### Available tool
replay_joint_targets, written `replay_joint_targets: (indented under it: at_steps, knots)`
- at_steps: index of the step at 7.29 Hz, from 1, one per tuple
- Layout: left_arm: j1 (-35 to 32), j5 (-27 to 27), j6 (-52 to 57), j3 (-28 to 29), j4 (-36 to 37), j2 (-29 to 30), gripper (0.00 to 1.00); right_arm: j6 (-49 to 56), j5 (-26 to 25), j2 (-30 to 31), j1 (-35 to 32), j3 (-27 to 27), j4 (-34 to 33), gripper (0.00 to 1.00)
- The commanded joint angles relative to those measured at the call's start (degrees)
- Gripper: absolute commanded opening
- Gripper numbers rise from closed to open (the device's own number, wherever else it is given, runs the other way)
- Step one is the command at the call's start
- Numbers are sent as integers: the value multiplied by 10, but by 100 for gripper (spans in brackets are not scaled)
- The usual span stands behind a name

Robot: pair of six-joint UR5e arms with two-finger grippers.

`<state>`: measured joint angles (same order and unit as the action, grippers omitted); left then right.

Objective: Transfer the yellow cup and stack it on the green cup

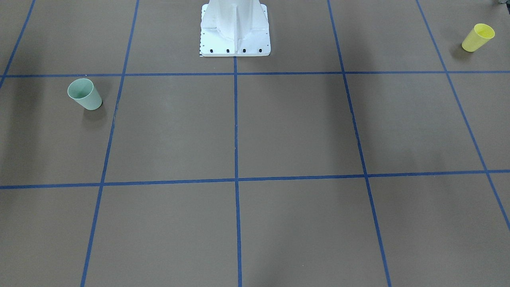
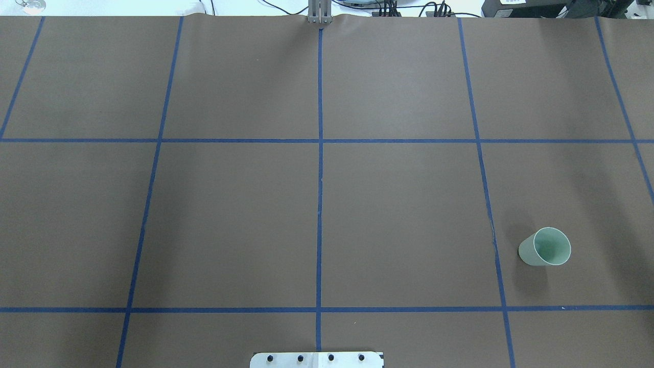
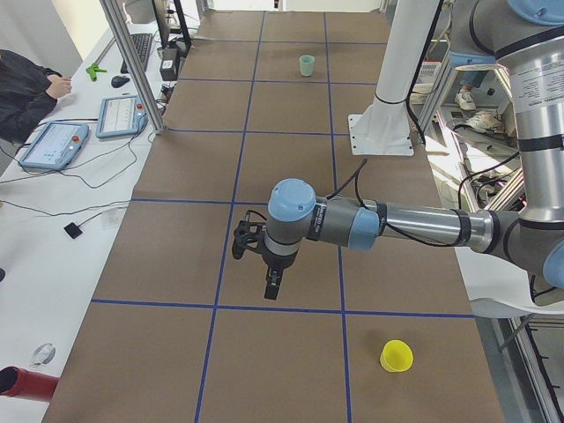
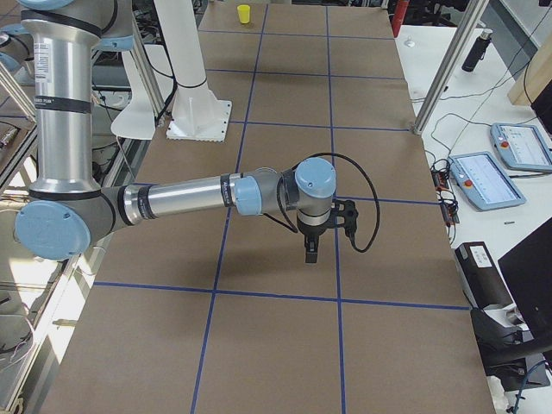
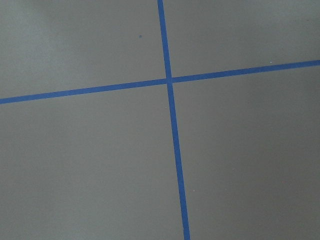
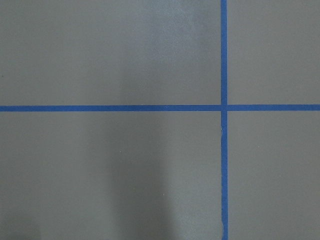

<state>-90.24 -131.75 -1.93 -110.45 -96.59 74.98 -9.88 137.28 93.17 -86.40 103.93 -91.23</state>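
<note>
**Front-facing view:** The brown paper-covered table [image 1: 303, 223], crossed by blue tape lines [image 1: 236, 119], fills the foreground. Behind it rises the robot's white metal pedestal [image 1: 235, 30].
- The green cup [image 1: 84, 94], a small pale mint-green plastic tumbler, stands upright in front of the pedestal, well off to the robot's right.
- The yellow cup [image 1: 478, 37], a small bright yellow plastic tumbler, stands upright level with the pedestal, far out on the robot's left.
- Both cups look empty, and no arm shows here.
- The cups are well apart, so I judge nothing of the task done. Grasping, carrying and stacking are all left.

**Overhead view:** The pedestal's foot [image 2: 317, 359] sits at the bottom edge. The green cup [image 2: 545, 247] stands forward and to the right of it, mouth up, with nothing inside. The yellow cup is out of frame.

**Left side view:** The yellow cup [image 3: 396, 356] sits nearest, rim up, well on this side of the pedestal [image 3: 392, 97]. The left gripper [image 3: 274, 284] hangs above the table, pointing down, apart from that cup. No cup is at it, and I cannot tell whether its fingers are wide or narrow. The green cup [image 3: 307, 65] shows small, beyond the pedestal.

**Right side view:** The right gripper [image 4: 310, 248] hangs pointing down, out from the pedestal [image 4: 194, 86]. Its spread cannot be told either. The yellow cup [image 4: 244, 13] is tiny, far beyond the pedestal.

**Wrist views:** Each shows only brown paper and crossing tape lines.
</note>
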Motion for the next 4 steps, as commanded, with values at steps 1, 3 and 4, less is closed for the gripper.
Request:
replay_joint_targets:
  at_steps: [1,3,4]
  knots:
    - [0,1,-1,0,-1,0,100,-1,1,-1,0,0,0,100]
    - [0,4,-6,0,0,1,100,-1,2,-2,0,1,0,100]
    - [0,7,-8,-2,1,2,100,0,2,-3,0,2,0,100]
